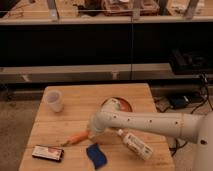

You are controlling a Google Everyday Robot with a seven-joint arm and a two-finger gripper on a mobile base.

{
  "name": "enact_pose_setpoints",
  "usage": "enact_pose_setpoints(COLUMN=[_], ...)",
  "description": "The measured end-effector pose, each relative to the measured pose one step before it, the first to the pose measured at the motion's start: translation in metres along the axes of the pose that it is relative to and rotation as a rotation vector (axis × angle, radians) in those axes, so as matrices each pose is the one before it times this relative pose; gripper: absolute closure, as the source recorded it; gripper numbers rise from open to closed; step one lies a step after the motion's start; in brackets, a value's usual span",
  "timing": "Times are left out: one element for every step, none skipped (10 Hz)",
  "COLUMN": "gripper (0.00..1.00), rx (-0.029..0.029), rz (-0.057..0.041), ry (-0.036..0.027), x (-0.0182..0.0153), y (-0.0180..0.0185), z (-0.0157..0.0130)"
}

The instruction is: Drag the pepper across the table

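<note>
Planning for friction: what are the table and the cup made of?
The table looks like pale matte wood, with plank seams. The cup: likely thin whitish plastic, slightly see-through. The hand is at the pepper, toward the table's front.

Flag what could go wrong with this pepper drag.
1. The pincer sits at one end of the pepper; dragging toward the near edge could shove it into the blue sponge or dark packet.
2. The arm passes close above the white bottle; a sweep might roll it.
</note>
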Motion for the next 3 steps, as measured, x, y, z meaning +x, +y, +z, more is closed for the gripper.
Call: enact_pose_setpoints(gripper=[0.99, 0.99, 0.99], rx=[0.00096, 0.00084, 0.00163], rz=[-0.00737, -0.00498, -0.00466], ry=[0.00084, 0.0003, 0.00064], x=[0.00122, 0.00055, 0.00047], y=[-0.00045, -0.00032, -0.00065], z=[-0.00081, -0.00045, -0.00077])
